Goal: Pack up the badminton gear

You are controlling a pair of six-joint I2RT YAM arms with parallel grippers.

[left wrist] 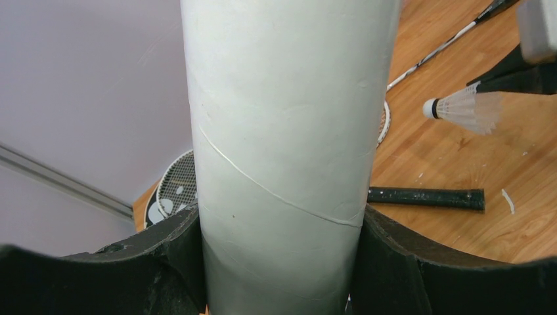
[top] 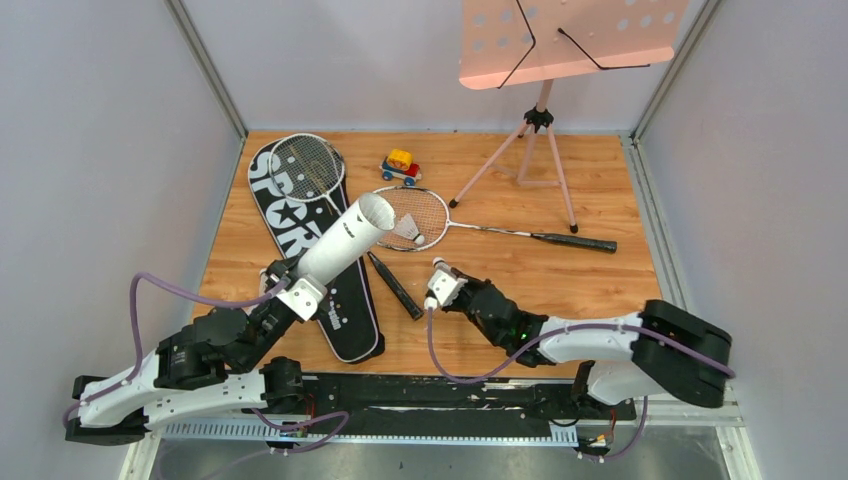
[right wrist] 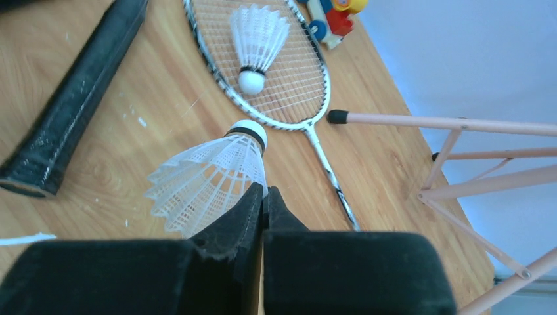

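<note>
White and tilted, the tube (top: 345,240) slants up from the left gripper (top: 296,284), with its open mouth raised toward the far right. It hangs over the middle of the long black bag (top: 283,205) lettered SPORT, which lies flat on the wooden table (top: 600,290). In the left wrist view the black fingers (left wrist: 164,262) press against both sides of the tube's lower part, clamped on it.

To the right, apart from the tube, the right gripper (top: 440,285) has its fingers closed together on the feather skirt of the held shuttlecock (right wrist: 210,177), whose cork end points toward the tube.

The first racket (top: 305,165) rests with its head on the far end of the bag. A black handle (top: 395,285) lies on the wood between the bag and the right gripper. The second racket (top: 415,215) lies just beside the tube's mouth, its shaft running off to the right. The second shuttlecock (right wrist: 256,39) sits on its strings.

Beyond the second racket's head stands a small toy car (top: 400,165). A pink music stand (top: 570,40) is at the far right, its tripod feet on the table.
</note>
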